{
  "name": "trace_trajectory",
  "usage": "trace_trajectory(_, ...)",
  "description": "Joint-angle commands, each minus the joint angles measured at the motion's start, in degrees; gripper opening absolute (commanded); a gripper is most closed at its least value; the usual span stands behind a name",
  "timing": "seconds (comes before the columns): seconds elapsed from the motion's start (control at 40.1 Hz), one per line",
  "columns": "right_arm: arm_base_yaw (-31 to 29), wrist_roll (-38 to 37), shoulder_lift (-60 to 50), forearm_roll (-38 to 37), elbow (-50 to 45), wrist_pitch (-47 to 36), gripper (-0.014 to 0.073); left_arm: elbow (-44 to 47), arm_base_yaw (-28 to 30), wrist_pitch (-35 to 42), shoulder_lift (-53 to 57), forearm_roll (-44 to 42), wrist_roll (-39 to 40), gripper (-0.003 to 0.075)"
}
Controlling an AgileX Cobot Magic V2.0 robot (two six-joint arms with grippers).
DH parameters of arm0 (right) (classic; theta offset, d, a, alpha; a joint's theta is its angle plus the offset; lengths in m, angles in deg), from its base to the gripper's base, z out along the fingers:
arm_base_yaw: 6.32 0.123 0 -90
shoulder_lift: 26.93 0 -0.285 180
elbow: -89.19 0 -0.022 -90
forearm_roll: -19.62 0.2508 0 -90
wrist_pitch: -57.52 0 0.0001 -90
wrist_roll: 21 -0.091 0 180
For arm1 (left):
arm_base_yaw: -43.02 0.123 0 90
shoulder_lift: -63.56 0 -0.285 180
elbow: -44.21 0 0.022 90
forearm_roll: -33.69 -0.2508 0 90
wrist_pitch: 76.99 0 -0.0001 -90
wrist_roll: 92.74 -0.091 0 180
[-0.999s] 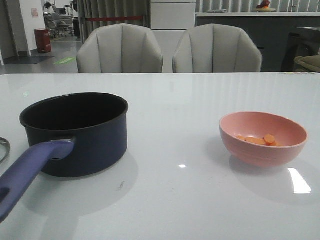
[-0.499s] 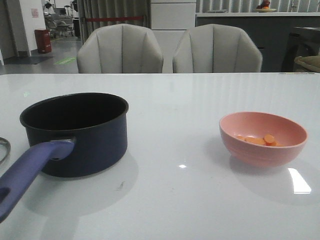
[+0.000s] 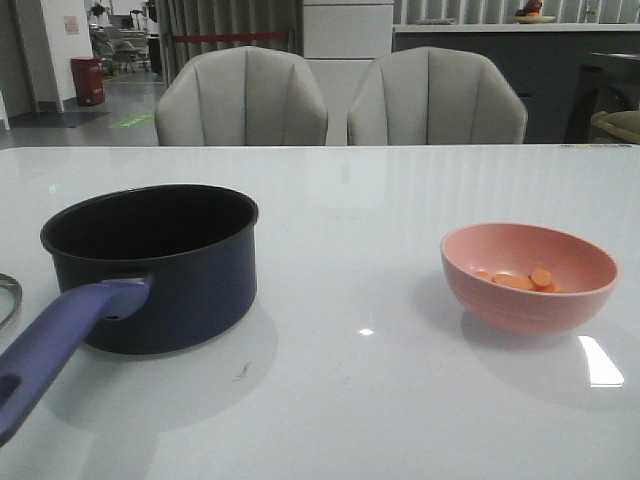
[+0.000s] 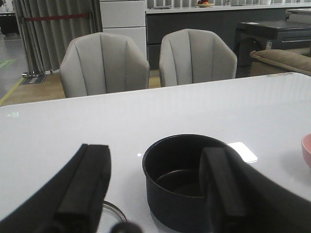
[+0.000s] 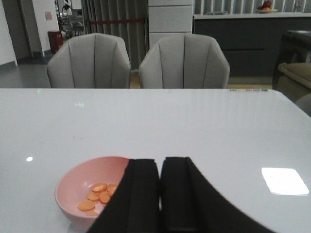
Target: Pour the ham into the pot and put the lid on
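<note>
Ham (image 3: 518,280): heaped in pink bowl (image 3: 528,275), right side, ready for tipping.
Pot (image 3: 150,265): left, empty, uncovered, handle pointing near.
Lid (image 3: 6,297): left edge, mostly out of view.
Left gripper (image 4: 155,189): spread wide, holding nothing.
Right gripper (image 5: 160,194): fingers pressed together, empty, near bowl.

Glossy white table (image 3: 400,200), matt black pot (image 3: 160,265) interior, smooth pink bowl (image 3: 528,290)

One pot (image 3: 150,265) sits toward the table's left edge, and one pink bowl (image 3: 528,275) toward the right edge. In that bowl lie about six ham slices (image 5: 98,192). Beyond the far edge stand two grey chairs (image 3: 241,97).
</note>
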Motion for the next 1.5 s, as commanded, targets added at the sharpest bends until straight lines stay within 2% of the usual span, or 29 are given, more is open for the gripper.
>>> trace_trajectory(0.0, -0.4, -0.3, 6.6, 0.4, 6.5, 2.6, 0.016, -1.4, -0.5, 4.3, -0.5, -0.1, 0.0, 0.0435)
trace_trajectory(0.075, -0.4, -0.3, 10.1, 0.4, 8.3, 5.6, 0.016, -1.4, -0.5, 4.3, -0.5, -0.1, 0.0, 0.0435)
trace_trajectory(0.424, -0.4, -0.4, 18.9, -1.3, 9.1, 6.2, 0.0181, -1.4, -0.5, 4.4, -0.5, -0.1, 0.0, 0.0435)
trace_trajectory(0.499, -0.4, -0.4, 22.9, -1.6, 11.0, 7.4, 0.0264, -1.4, -0.5, 4.4, -0.5, -0.1, 0.0, 0.0435)
trace_trajectory(0.624, -0.4, -0.5, 30.5, -0.8, 15.9, 10.5, 0.0488, -1.4, -0.5, 4.3, -0.5, 0.0, 0.0, 0.0435)
trace_trajectory(0.674, -0.4, -0.5, 34.3, 0.0, 17.6, 10.5, 0.0534, -1.4, -0.5, 4.3, -0.5, 0.0, 0.0, 0.0435)
trace_trajectory(0.999, -0.4, -0.5, 60.0, 7.3, 33.3, 14.1, 0.0534, -1.4, -0.5, 4.1, -0.5, 1.5, 0.0, 0.0435)
trace_trajectory(1.273, -0.4, -0.1, 78.7, 7.7, 46.9, 22.1, 0.0534, -1.4, -0.5, 4.2, -0.5, 1.5, 0.0, 0.0435)
trace_trajectory(1.473, -0.4, 2.3, 87.2, 8.3, 53.2, 24.1, 0.0534, -1.4, -0.5, 4.5, -0.5, 1.5, 0.0, 0.0435)
